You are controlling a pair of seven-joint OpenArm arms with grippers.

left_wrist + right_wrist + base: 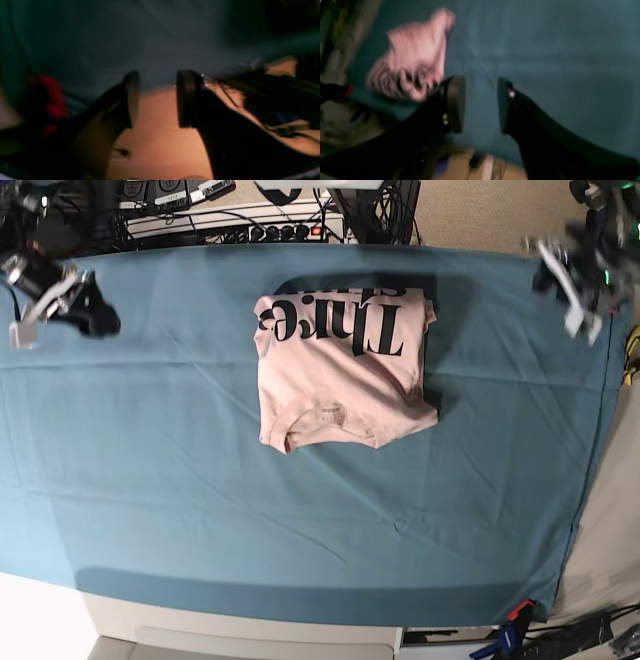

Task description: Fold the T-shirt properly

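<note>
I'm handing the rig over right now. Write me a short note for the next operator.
Left hand: open, empty, off toward the cloth's edge.
Right hand: open, empty, over the teal cloth, clear of the shirt.
T-shirt: folded into a compact rectangle on the cloth's far middle, black lettering up, neckline toward the near edge.
Done: the folds appear made; neither hand touches it.
Left: check the slightly uneven edges, tidy if needed.

A teal cloth is covering the table, lying mostly flat with faint creases. Behind its far edge, power strips and tangled black cables are sitting on the floor.
</note>
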